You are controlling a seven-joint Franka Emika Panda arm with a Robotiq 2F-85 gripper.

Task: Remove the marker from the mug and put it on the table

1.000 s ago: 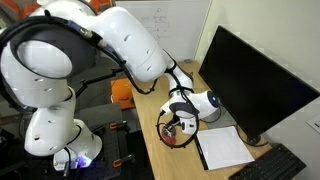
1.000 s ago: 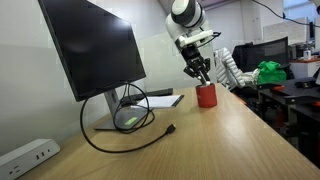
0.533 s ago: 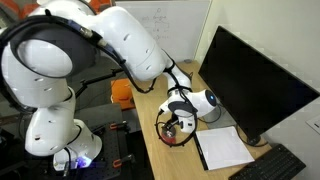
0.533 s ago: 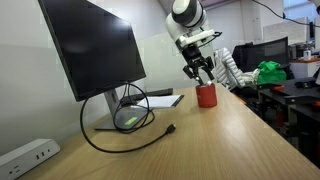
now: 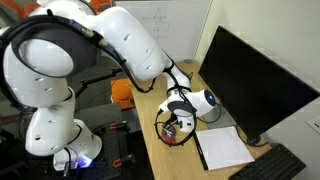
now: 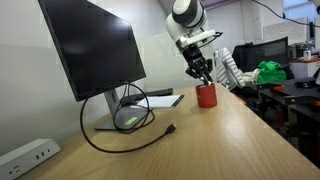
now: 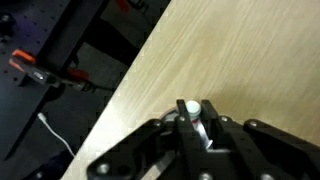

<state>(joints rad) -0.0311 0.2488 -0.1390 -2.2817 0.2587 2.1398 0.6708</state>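
The small red mug (image 6: 206, 96) stands on the light wood table (image 6: 230, 135) near its far end. It also shows under the gripper (image 5: 180, 131) in an exterior view. My gripper (image 6: 203, 72) hangs just above the mug, pointing down. In the wrist view the jaws (image 7: 192, 122) are shut on the marker (image 7: 190, 108), whose pale round end sticks up between the fingers. The marker's body is mostly hidden by the fingers. The mug is almost wholly hidden below the jaws in the wrist view.
A black monitor (image 6: 95, 50) stands on the table with a looped black cable (image 6: 120, 125) at its foot. A white sheet of paper (image 5: 225, 148), a keyboard (image 5: 275, 165) and an orange object (image 5: 122, 93) are nearby. A power strip (image 6: 28, 155) lies close to the camera.
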